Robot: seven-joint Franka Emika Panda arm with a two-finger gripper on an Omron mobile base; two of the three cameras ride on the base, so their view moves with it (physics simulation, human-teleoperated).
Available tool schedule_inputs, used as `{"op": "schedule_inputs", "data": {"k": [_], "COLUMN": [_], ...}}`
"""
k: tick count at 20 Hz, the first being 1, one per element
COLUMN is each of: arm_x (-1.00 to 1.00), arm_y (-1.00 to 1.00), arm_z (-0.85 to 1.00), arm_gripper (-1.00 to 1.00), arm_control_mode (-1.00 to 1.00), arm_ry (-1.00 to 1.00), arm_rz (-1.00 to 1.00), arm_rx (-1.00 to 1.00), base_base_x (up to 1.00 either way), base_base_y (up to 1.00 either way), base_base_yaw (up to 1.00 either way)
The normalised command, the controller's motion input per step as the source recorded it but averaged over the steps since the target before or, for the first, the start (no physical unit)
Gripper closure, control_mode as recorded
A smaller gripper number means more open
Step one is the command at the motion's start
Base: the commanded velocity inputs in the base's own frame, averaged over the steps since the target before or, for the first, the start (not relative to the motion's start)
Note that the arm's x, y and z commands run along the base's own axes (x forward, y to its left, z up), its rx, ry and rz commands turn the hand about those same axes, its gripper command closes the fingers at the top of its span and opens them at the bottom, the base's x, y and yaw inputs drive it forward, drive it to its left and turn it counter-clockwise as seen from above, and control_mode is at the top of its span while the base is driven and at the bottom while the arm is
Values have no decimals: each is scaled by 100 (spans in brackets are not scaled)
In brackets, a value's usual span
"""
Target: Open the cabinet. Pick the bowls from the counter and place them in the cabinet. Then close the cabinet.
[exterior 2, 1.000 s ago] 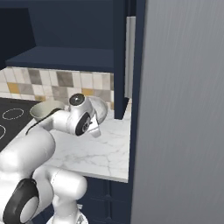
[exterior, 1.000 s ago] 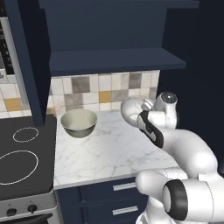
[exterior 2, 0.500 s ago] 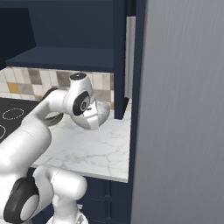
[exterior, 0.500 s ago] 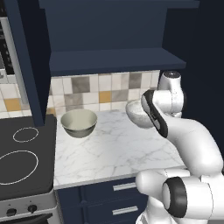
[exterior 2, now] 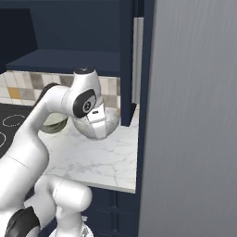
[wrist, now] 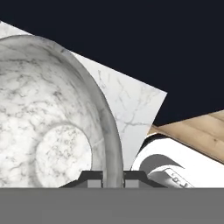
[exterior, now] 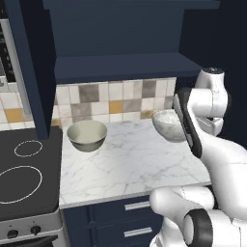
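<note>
The counter is a white marble slab with grey veining, backed by a tiled wall and set under the cabinet, a dark navy wall unit whose doors stand open on a bare shelf. All positions below are given relative to the counter.

At its left edge lies the black stovetop. On the left rear part of the slab rests the plain beige-grey bowl, upright and untouched. Above the right rear part, clear of the surface, hangs the marbled bowl, carried by the gripper. In the hand view the two finger tips are clamped on the bowl's rim, one tip inside the wall and one outside. Beyond the right edge of the counter, an open cabinet door with its silver bar handle stands edge-on.

Step in hand, as judged: transfer of the first bowl; the opening step is done, and the second bowl and the closing remain.

The next move calls for raising the marbled bowl above shelf level, moving it inward over the shelf, keeping it level and clear of the shelf edge and door, then lowering it before release.
</note>
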Motion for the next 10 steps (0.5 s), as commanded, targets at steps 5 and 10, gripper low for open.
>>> {"op": "schedule_inputs", "data": {"k": [5,10], "arm_x": [-99,-49], "arm_y": [-17,23], "arm_z": [37,69], "arm_gripper": [100,100], "arm_control_mode": [-100,-100], "arm_ry": [-34,-20], "arm_rz": [-3,-2], "arm_rx": [1,-1], "base_base_x": [0,0], "base_base_y": [0,0], "base_base_yaw": [0,0]}}
